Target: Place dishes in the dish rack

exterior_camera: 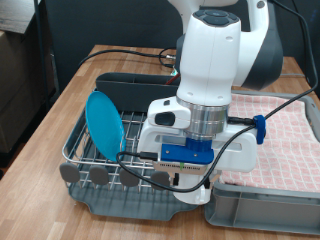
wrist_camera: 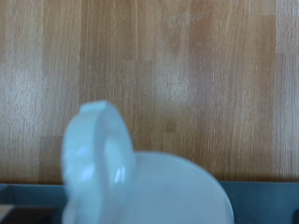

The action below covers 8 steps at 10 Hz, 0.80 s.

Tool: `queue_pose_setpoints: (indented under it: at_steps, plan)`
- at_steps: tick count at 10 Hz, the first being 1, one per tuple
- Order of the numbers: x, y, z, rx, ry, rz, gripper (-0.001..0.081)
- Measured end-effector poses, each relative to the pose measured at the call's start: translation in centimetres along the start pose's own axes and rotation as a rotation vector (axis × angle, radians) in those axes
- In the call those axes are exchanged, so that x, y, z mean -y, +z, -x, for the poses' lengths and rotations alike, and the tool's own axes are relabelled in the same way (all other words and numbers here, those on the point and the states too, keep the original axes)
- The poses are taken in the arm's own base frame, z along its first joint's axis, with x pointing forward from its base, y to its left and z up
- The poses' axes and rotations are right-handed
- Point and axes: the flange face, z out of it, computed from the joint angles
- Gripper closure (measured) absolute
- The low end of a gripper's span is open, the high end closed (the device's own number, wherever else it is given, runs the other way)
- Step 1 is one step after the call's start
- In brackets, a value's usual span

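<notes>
**A:** Going left to right in the exterior view: your round light-blue plate [exterior_camera: 104,124] is already standing on edge in the large silver wire dish rack with the dark grey plastic base [exterior_camera: 75,150], leaning a bit. Row of round grey discs [exterior_camera: 100,176] is running along the rack's front. Then the arm's white hand [exterior_camera: 180,150] is hanging low over the rack's right half, and the red-and-white checked cloth [exterior_camera: 285,140] is sitting further right, with a grey plastic tub [exterior_camera: 265,210] at the exterior view's bottom right.

**B:** So where's the white handled mug [wrist_camera: 140,182]?

**A:** Right under the gripper, it's low in the wrist view, handle [wrist_camera: 93,154] sticking up, wooden tabletop [wrist_camera: 187,65] behind it. You're basically on top of it. The fingers are partly open, can't tell if they're still spreading or pinching. The grey tub's rim is the closest obstacle, just beside the hand. Not seeing the spoon.
</notes>
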Motion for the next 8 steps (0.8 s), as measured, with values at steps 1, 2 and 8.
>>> queue_pose_setpoints:
  at_steps: [1, 2, 8]
  plan:
    - [0.1, 0.0, 0.1, 0.005, -0.002, 0.003, 0.0186]
    - [0.2, 0.0, 0.2, 0.01, -0.004, 0.005, 0.0186]
    - [1.4, -2.6, 0.3, 0.139, -0.05, 0.046, 0.0003]
